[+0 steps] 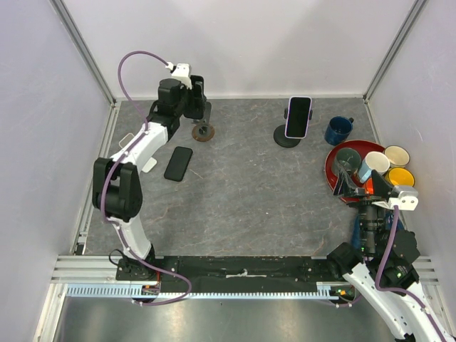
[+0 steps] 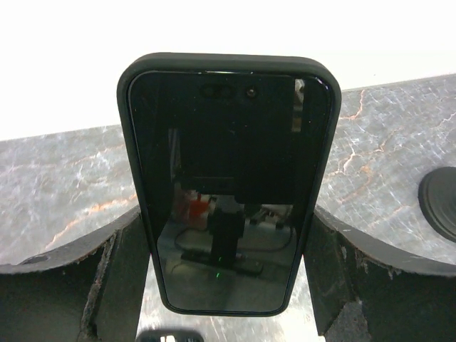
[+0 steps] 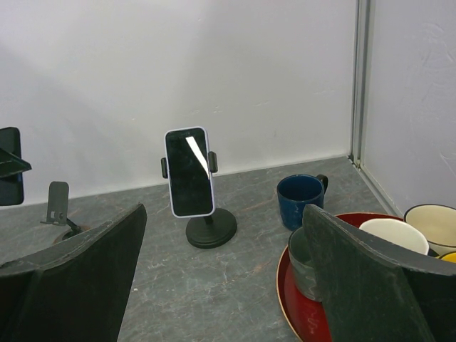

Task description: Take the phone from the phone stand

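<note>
The desk (image 1: 242,206) has a grey, marble-veined top, enclosed by plain white walls (image 1: 242,43) with aluminium posts at the corners. Count: three phones, two stands, at least six mugs, one tray. All positions refer to the black phone stand (image 1: 287,136), which clamps a lavender-cased phone (image 1: 298,117) upright. Just to its right stands a blue mug (image 1: 339,130). Farther right and nearer lies a red tray (image 1: 360,144) holding at least five mugs: grey-green, white, cream, yellow and orange. Well to its left stands a small stand (image 1: 203,132) on a round brown base, carrying nothing. Left of and nearer than that, a black phone (image 1: 178,163) lies flat on the desk. The left end effector (image 1: 195,98), behind the small stand, pinches a dark-cased phone (image 2: 228,185) by its long edges. The right end effector (image 1: 361,187) is spread wide at the tray's near side, holding nothing. Only the left wrist view shows the fingers (image 2: 125,271) bearing on the case. Only the right wrist view shows that phone raised clear of the small stand. Only the top view shows the flat phone.
</note>
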{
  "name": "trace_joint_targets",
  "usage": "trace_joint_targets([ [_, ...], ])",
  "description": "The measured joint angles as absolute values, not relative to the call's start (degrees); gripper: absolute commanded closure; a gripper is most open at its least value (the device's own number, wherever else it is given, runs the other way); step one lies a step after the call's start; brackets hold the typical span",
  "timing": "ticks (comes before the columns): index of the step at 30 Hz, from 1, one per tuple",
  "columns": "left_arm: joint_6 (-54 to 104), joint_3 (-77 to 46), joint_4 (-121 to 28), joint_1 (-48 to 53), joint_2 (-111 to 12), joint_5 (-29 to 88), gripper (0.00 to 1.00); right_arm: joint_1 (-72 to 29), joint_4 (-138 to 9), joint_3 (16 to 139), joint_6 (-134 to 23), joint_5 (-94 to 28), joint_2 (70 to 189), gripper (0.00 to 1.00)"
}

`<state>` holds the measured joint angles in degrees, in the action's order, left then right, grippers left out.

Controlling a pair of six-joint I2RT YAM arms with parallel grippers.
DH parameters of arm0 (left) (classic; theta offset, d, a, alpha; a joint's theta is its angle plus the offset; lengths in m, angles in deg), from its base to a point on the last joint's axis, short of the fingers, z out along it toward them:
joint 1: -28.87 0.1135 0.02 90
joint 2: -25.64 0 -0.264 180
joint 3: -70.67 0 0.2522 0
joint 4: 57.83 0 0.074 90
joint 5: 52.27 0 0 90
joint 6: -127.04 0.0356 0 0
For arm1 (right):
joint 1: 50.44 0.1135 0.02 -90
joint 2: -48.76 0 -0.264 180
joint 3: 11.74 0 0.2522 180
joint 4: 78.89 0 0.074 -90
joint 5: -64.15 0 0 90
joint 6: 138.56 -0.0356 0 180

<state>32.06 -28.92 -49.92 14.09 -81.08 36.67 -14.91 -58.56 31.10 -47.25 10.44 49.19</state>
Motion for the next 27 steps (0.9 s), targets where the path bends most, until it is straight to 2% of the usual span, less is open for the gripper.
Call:
trace_joint_targets([
  [8,28.35,-26.78,-33.09,12.43,-71.74,37.91,0.59,-14.91,-57.73,31.34,-47.50,10.31,49.19,0.02],
  [17,27.63,-22.56,-16.04,5.83,-70.65,40.69,0.58,-14.80,-56.77,31.95,-47.91,9.99,49.19,0.02],
  [27,24.04,-20.17,-11.36,3.29,-74.39,42.46,0.56,-14.76,-56.42,31.98,-47.93,9.99,49.19,0.02],
])
